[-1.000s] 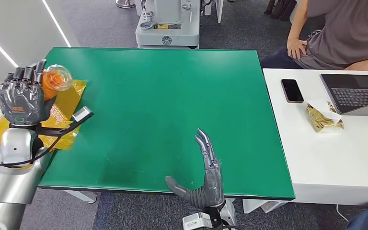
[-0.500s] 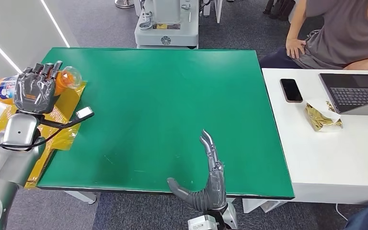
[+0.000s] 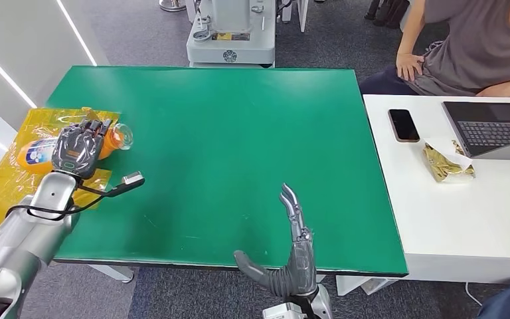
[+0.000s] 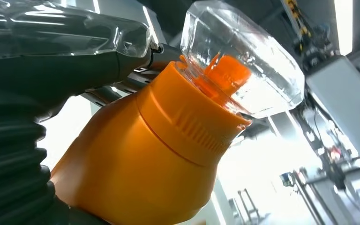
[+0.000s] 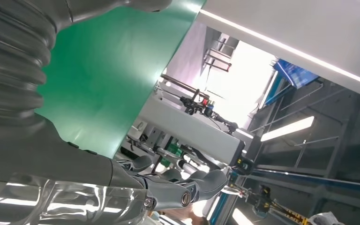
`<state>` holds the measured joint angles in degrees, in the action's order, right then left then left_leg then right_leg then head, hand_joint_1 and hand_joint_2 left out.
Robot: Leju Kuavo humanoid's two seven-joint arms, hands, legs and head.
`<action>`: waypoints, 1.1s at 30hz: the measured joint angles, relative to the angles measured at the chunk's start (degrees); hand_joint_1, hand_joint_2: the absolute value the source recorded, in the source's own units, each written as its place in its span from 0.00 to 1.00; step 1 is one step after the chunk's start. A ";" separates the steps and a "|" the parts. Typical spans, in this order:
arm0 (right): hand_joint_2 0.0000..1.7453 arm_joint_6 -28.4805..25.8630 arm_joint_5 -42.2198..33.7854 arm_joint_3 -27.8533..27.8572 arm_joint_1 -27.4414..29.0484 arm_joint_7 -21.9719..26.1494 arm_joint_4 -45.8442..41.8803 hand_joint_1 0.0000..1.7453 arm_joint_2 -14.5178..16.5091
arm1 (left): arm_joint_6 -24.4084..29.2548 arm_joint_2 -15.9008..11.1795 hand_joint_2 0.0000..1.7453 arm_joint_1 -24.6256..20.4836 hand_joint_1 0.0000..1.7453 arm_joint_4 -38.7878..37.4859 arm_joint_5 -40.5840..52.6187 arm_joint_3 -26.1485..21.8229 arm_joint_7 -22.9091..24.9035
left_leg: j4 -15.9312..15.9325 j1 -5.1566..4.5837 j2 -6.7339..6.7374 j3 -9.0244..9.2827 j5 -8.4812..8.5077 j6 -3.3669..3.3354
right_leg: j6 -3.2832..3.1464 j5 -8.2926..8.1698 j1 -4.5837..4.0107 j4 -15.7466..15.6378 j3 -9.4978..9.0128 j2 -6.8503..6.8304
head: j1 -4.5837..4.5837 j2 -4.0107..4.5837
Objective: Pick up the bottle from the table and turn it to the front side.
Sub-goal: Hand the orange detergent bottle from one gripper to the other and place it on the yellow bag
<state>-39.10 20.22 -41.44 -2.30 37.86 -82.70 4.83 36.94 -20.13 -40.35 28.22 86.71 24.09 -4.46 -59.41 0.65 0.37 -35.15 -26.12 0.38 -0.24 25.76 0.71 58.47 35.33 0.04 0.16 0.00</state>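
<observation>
An orange bottle point(image 3: 38, 149) with a clear cap and a blue-and-white label lies sideways in my left hand point(image 3: 78, 147), low over the yellow sheet point(image 3: 3, 193) at the table's left edge. The hand grips it around the middle, cap pointing toward the table's centre. In the left wrist view the bottle point(image 4: 140, 154) and its clear cap point(image 4: 246, 56) sit right against my hand point(image 4: 23, 93). My right hand point(image 3: 293, 249) stands at the table's front edge with fingers straight and apart, holding nothing; the right wrist view shows it point(image 5: 51, 154) beside the green tabletop point(image 5: 108, 79).
The green table point(image 3: 239, 133) is bare across its middle. A white desk point(image 3: 451, 212) to the right carries a phone point(image 3: 404, 125), a laptop point(image 3: 495, 129) and a gold wrapper point(image 3: 446, 164). A seated person point(image 3: 478, 46) is behind it. A grey machine base point(image 3: 232, 33) stands beyond the table.
My left hand has come down and toward the table with the bottle, from raised at the far left to low over the yellow sheet, the bottle still lying sideways. The right hand barely moved.
</observation>
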 joint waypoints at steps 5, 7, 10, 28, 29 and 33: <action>1.00 0.00 0.32 0.04 0.90 -0.84 -0.49 0.00 -0.64 | -0.92 0.57 1.00 1.06 1.00 -2.99 -0.03 0.26 0.26 | 0.00 0.00 0.00 -0.01 0.00 0.00 | 0.00 0.00 0.00 0.00 0.00 0.00 | -0.01 0.00; 1.00 0.00 0.34 0.04 1.21 -1.02 -0.51 0.00 -0.89 | -1.22 0.59 1.00 1.62 1.00 -3.85 -0.10 0.26 -0.02 | 0.01 0.00 -0.01 -0.02 0.00 0.00 | 0.00 0.01 0.00 0.00 0.00 0.00 | -0.01 0.00; 1.00 0.00 0.34 0.02 1.42 -1.21 -0.51 0.00 -1.15 | -1.32 0.50 1.00 2.28 1.00 -4.92 -0.16 0.26 -1.49 | 0.01 0.01 -0.01 -0.03 0.00 0.00 | 0.00 0.02 0.00 0.00 0.01 -0.01 | -0.01 0.00; 1.00 0.07 -1.55 -1.41 1.55 -1.36 0.10 0.00 -2.54 | 1.44 1.01 1.00 3.45 1.00 -7.98 -0.02 0.26 -5.30 | 0.01 0.00 -0.03 -0.01 0.00 0.00 | -0.01 0.01 0.00 0.00 -0.01 -0.04 | -0.01 0.00; 1.00 0.09 -1.86 -1.49 1.52 -1.24 0.26 0.00 -2.59 | 1.95 1.10 1.00 3.47 1.00 -7.99 -0.01 0.26 -5.00 | 0.01 0.00 -0.03 -0.01 0.00 0.00 | -0.01 0.01 0.00 0.00 -0.01 -0.05 | -0.01 0.00; 1.00 0.21 -3.18 -2.00 1.16 -0.58 0.96 0.00 -2.76 | 2.65 1.37 1.00 3.40 1.00 -7.42 0.02 0.39 -3.97 | 0.00 0.00 -0.02 0.00 0.00 0.00 | -0.01 0.01 0.00 0.00 0.00 -0.04 | 0.00 0.00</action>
<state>-38.89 17.05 -43.44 -1.14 37.27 -81.73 2.07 39.59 -18.76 -36.95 20.80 86.73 24.49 -8.43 -59.40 0.66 0.34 -35.15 -26.12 0.39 -0.25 25.77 0.71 58.47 35.33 0.00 0.16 0.00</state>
